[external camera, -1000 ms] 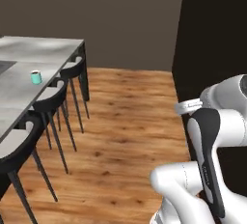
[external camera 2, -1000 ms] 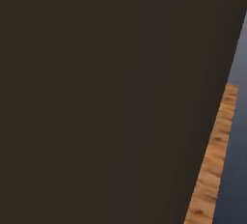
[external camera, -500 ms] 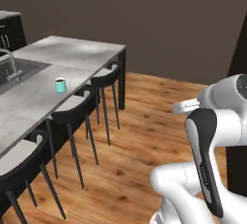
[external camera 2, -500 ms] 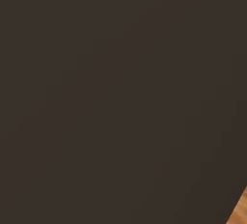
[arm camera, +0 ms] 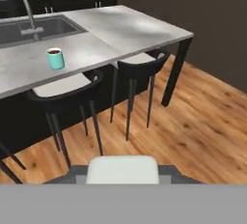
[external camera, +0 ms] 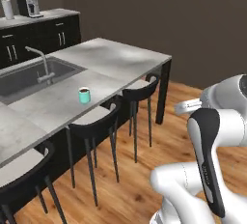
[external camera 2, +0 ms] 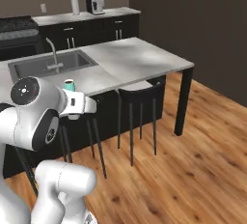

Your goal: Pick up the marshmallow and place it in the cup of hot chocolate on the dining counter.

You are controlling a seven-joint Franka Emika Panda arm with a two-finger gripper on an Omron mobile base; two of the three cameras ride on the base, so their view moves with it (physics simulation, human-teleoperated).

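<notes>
Marshmallow (arm camera: 122,169) sits as a soft white block at the bottom of the hand view, right where the finger tips should rise, so I judge it is held between the jaws; the gripper (arm camera: 122,174) is almost fully closed on it. The finger tips themselves are hidden behind the block.

What has changed is the view, not the things. One second ago the right base camera saw nearly nothing but a dark wall, and the left one saw the dining counter only at its far left edge. Now both base cameras face the dining counter (external camera: 116,61) fully, so the base has turned toward it. The things on it did not move.

The cup of hot chocolate (external camera: 84,95) stands upright on the marble, near the front edge, just beside the sink (external camera: 29,80) with its tap. Three dark stools (external camera 2: 137,92) stand between the robot and the counter.

For the task, picking seems done and only carrying remains. The cup is well apart from the hand, so the base probably must drive closer before the arm can reach over the stools.
</notes>
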